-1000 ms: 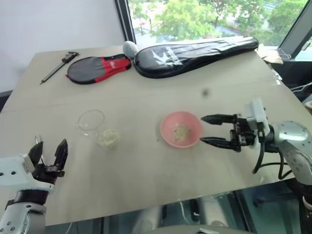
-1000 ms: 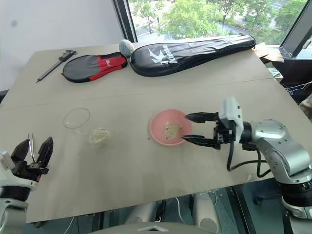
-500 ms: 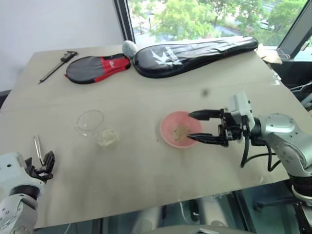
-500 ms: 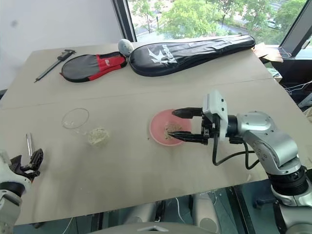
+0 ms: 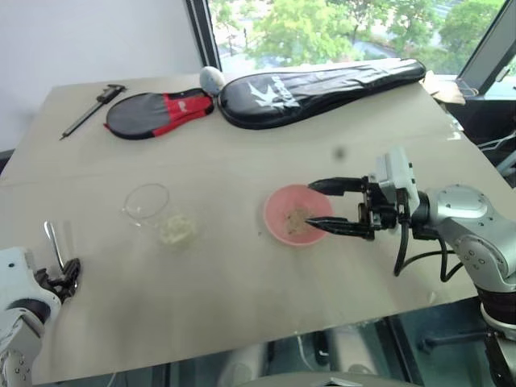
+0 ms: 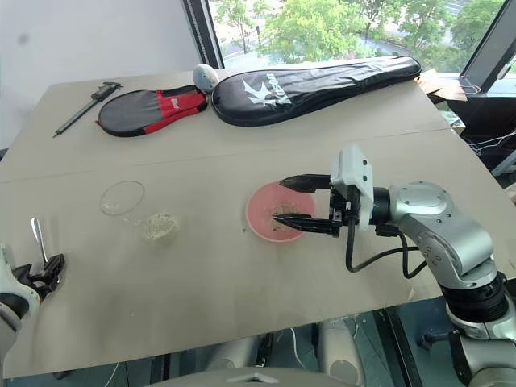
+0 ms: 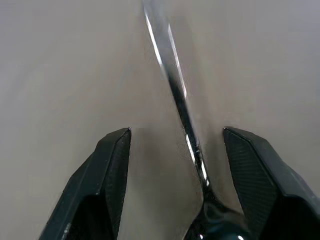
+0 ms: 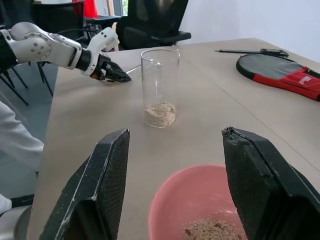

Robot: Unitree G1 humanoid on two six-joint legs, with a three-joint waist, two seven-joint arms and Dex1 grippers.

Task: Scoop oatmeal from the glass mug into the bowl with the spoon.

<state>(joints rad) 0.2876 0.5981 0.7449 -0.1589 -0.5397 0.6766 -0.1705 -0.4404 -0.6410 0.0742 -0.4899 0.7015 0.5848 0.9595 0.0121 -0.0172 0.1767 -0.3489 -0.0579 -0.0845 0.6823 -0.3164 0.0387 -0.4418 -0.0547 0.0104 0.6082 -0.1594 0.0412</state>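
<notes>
Meanwhile the spoon lay flat on the table near its left edge, well apart from the glass mug, its handle running between the fingers of the left gripper. A second before, that gripper had been raised and spread; it had since come down low to the tabletop with its fingers still parted. In the left wrist view they were not yet pressing on the metal, so I took the spoon as set down, or about to be taken up again — I could not say which.

The right gripper had moved in over the near rim of the bowl, jaws wide and holding nothing.

The mug stood upright with a shallow layer of oatmeal at its bottom. The pink bowl already held a small heap of flakes. Some transfer seemed done, though oats remained in the glass.
</notes>
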